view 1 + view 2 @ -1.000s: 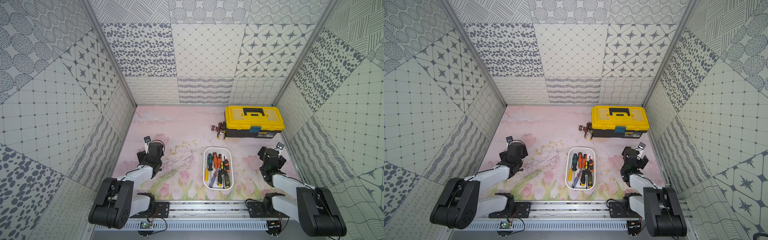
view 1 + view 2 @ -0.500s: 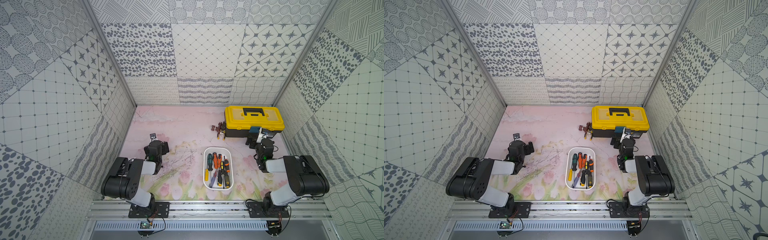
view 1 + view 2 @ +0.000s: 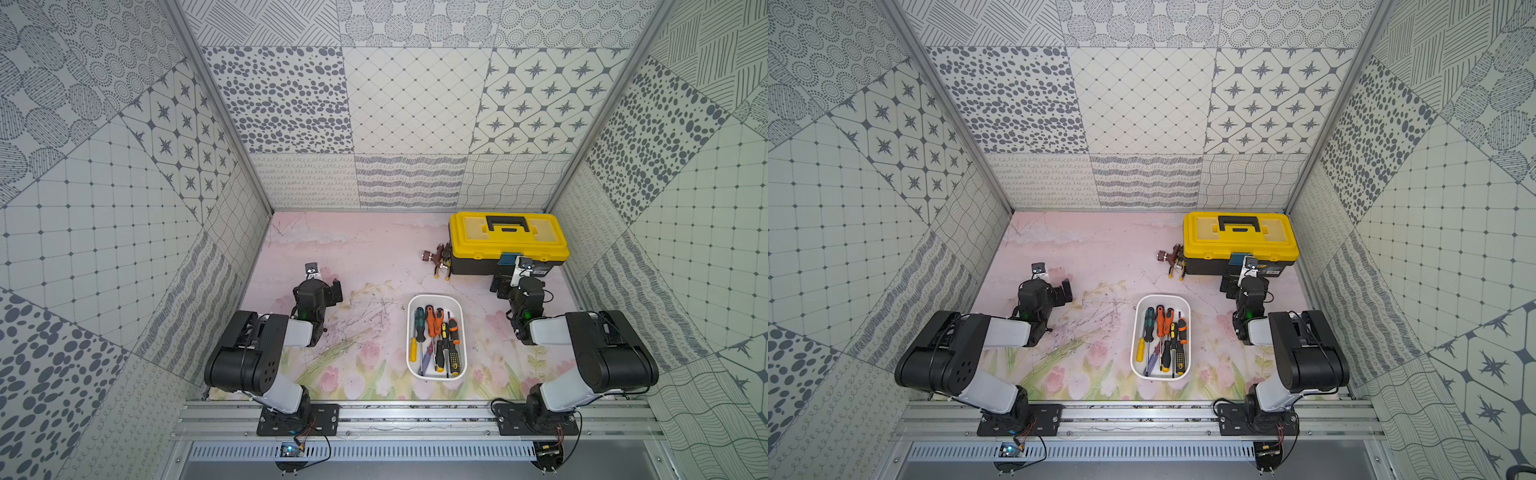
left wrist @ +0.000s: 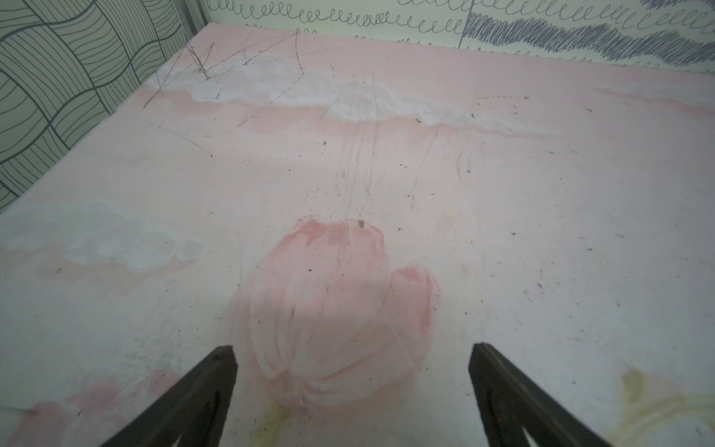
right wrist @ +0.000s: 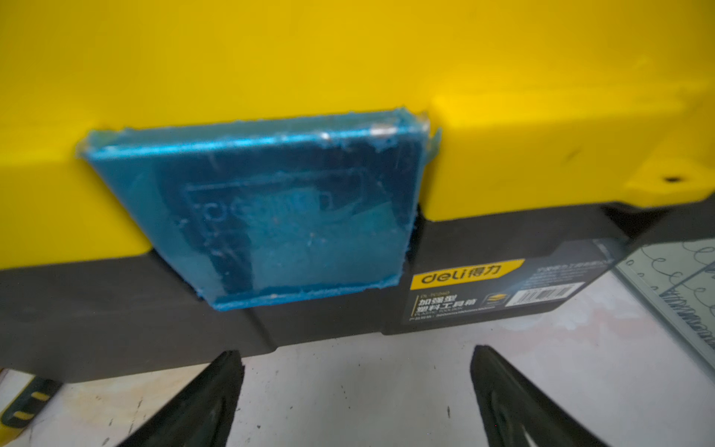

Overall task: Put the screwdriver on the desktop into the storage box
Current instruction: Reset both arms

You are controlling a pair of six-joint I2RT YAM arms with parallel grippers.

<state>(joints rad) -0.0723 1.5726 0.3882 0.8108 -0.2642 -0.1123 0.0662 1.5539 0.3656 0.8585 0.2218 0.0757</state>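
Standing by the rig, I see the white storage box (image 3: pixel 409 353) on the near middle of the desktop (image 3: pixel 365 257), between the two arms. Several screwdrivers (image 3: pixel 432 328) lie inside it, side by side along its length, with green, orange, yellow and black handles.

The left gripper (image 4: pixel 352 346) is low over the left part of the desktop, above a printed pink tulip (image 4: pixel 332 302). Its jaws stand wide apart and there is nothing between them.

The right gripper (image 5: pixel 358 350) is also spread wide and carries nothing. It points at the front of the yellow-lidded toolbox (image 3: pixel 509 237), close to the blue latch (image 5: pixel 263 216).

Just beside the toolbox's left end sits a small heap of brownish and yellow items (image 3: pixel 438 259). They are too small for me to tell what they are. In the right wrist view a handle with yellow and black stripes (image 5: pixel 23 402) shows at the edge, lying on the desktop under the toolbox front.
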